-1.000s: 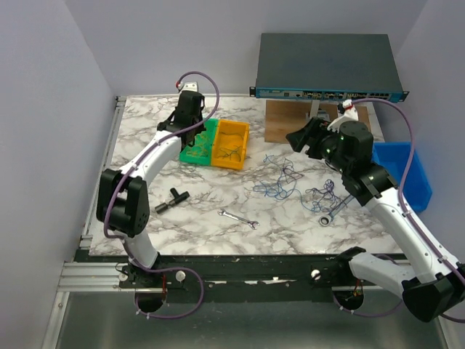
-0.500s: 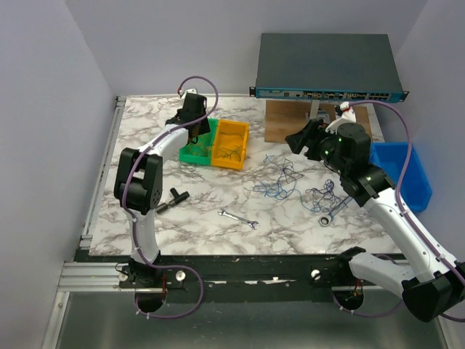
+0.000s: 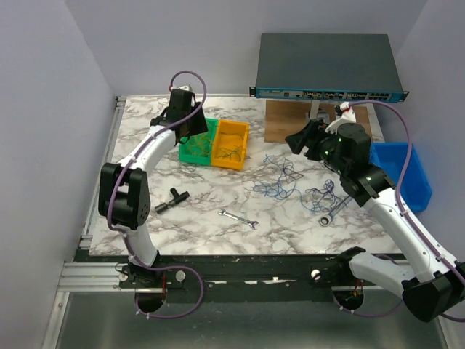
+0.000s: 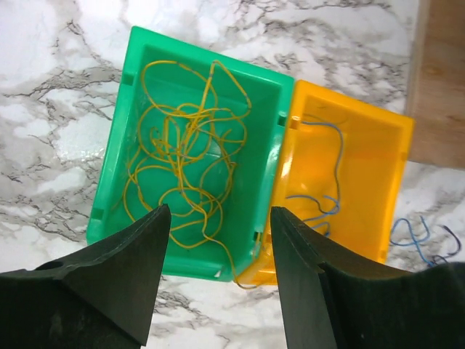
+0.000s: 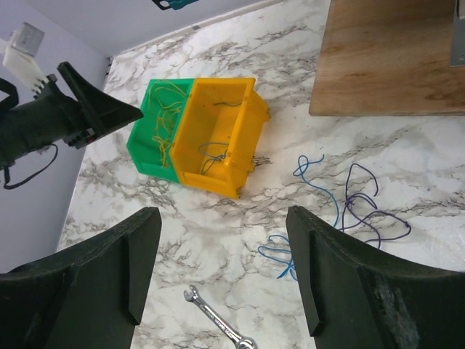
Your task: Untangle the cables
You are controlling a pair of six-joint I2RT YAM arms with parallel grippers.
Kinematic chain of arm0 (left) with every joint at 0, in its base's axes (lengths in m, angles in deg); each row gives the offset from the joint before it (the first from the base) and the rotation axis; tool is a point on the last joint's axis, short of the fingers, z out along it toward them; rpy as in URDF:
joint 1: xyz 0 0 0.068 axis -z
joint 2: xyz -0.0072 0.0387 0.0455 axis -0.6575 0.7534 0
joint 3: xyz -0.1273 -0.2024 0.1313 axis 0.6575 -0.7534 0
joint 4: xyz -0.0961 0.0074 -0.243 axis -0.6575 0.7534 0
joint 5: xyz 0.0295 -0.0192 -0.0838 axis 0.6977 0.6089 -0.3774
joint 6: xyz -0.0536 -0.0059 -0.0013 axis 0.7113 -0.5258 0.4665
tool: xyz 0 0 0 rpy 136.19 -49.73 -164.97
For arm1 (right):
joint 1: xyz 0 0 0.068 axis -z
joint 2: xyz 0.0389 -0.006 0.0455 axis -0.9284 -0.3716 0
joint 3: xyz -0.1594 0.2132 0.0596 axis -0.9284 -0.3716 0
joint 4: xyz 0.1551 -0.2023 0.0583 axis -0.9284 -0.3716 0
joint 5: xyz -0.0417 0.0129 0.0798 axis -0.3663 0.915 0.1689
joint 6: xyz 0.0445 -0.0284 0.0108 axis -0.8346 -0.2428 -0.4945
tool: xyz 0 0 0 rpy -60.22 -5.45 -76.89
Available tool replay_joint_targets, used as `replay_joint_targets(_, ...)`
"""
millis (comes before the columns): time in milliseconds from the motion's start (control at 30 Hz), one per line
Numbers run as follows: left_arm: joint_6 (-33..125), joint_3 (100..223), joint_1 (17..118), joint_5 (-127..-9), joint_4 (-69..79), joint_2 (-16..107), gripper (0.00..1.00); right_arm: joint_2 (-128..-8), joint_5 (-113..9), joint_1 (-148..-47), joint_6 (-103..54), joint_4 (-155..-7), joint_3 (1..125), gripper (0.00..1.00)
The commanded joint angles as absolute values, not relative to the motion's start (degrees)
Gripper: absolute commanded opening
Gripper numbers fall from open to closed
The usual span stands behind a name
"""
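Note:
The cables lie in three places. Yellow wires coil inside the green bin, with one strand trailing over its front corner. A few blue wires sit in the orange bin. A loose tangle of blue cable and purple cable lies on the marble, and both show in the right wrist view as the blue cable and the purple cable. My left gripper hangs open and empty over the green bin's front edge. My right gripper hovers open and empty above the table, behind the tangle.
A silver wrench lies at mid-table, and another wrench by the purple wires. A black T-shaped part rests front left. A blue bin stands at the right edge. A network switch sits on a wooden block at the back.
My left gripper has gone from shut to open over the green bin, and its wrist has turned slightly. The right arm has stayed still.

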State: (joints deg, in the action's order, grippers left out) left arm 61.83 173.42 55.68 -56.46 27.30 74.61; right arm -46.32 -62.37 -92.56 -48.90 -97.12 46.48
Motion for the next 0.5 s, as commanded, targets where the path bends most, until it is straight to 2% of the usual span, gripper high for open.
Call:
replay_joint_targets(0, 61.02, 175.28, 54.91, -63.46, 31.71, 70.55, 0.59, -46.16, -63.58, -92.75, -48.23, -98.32, 46.68, 0.77)
replay_joint_targets(233, 61.68, 172.53, 55.82, -69.86, 34.94, 68.76, 0.61, -45.92, -63.34, -92.77, -48.09, -99.22, 46.41, 0.77)
replay_joint_targets(467, 60.54, 173.55, 57.53, -68.84, 38.34, 72.06, 0.56, -46.0, -62.95, -92.79, -47.92, -99.63, 47.02, 0.77)
